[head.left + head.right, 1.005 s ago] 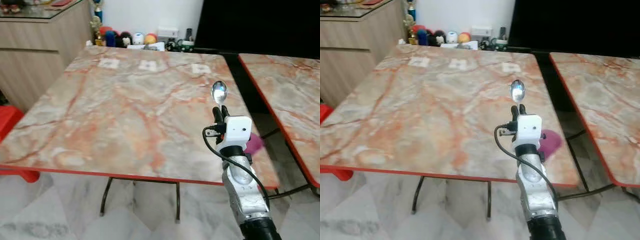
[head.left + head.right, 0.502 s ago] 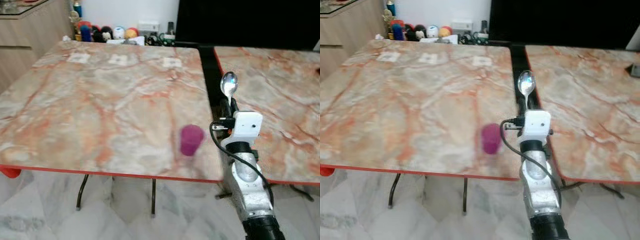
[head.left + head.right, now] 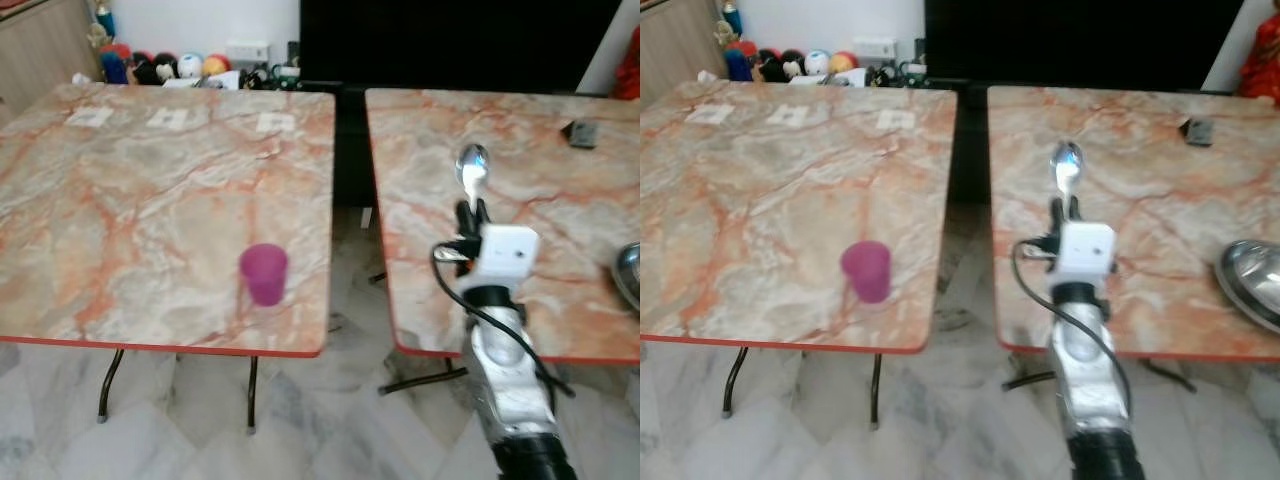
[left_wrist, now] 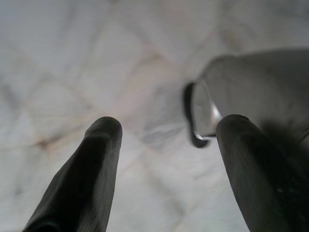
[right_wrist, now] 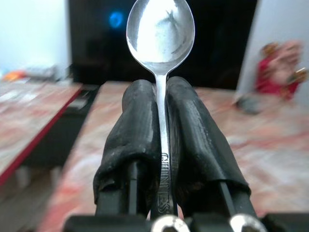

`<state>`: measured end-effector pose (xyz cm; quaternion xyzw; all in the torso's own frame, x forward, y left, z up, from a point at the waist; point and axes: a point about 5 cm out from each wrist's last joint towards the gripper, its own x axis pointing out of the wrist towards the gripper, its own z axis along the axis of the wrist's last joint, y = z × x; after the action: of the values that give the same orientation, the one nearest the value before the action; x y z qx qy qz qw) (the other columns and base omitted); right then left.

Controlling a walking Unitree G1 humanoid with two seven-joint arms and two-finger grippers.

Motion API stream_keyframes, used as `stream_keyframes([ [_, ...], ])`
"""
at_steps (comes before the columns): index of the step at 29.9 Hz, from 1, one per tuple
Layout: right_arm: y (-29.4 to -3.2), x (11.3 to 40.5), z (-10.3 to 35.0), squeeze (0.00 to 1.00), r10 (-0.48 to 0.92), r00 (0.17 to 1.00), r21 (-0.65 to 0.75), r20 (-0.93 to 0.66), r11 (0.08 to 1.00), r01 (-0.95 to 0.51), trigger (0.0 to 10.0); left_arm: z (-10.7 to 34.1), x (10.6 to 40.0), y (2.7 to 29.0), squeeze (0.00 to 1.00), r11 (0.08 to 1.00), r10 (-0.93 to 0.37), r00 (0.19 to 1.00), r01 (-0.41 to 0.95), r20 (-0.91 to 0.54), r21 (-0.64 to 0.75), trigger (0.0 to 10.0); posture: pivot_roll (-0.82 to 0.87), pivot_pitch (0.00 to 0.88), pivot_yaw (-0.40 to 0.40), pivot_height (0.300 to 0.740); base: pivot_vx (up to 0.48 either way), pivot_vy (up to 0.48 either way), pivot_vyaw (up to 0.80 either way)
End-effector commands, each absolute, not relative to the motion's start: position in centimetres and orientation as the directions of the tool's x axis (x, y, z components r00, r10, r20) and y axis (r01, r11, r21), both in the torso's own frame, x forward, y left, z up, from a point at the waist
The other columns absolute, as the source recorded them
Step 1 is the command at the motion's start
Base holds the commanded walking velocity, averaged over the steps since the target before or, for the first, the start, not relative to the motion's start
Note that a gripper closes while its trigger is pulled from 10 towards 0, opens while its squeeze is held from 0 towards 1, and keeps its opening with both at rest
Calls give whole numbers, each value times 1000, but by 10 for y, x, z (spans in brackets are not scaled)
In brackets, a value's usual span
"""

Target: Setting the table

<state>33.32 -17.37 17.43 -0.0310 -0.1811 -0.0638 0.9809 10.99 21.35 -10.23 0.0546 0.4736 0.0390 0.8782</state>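
We see two marble-patterned tables side by side: left table at 10 o'clock, right table at 2 o'clock, a gap between them. A small purple plastic cup stands on the left table near its front right corner. A silver metal bowl sits near the right table's front edge, and a small dark flat object lies behind it at 1 o'clock. Round toys sit behind the left table at 11 o'clock.

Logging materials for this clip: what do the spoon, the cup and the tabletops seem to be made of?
Spoon: polished metal, probably steel; its bowl mirrors the room, and the right gripper clamps its handle.
Cup: likely plastic; opaque, matte purple, though blurred.
Tabletops: marble-patterned with orange veins and a thin red edge, so possibly laminate rather than stone.
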Motion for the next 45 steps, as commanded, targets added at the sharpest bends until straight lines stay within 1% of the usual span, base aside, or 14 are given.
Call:
stream_keyframes([
  [1, -167, 334, 178, 0, -100, 923, -25, 371, 993, 118, 10000, -105, 100, 215, 0, 991, 116, 514, 2, -850, 137, 10000, 22, 78, -28, 740, 0, -442, 0],
  [36, -183, 337, 174, 0, -163, 924, -34, 345, 982, 185, 10000, -104, 101, 218, 0, 990, 118, 517, 2, -848, 139, 10000, 21, 104, -20, 740, 0, -440, 0],
  [45, -187, 339, 172, 0, -182, 925, -36, 332, 978, 205, 10000, -105, 101, 217, 0, 991, 120, 517, -11, -848, 133, 10000, 21, 112, -22, 740, 0, 0, 0],
])
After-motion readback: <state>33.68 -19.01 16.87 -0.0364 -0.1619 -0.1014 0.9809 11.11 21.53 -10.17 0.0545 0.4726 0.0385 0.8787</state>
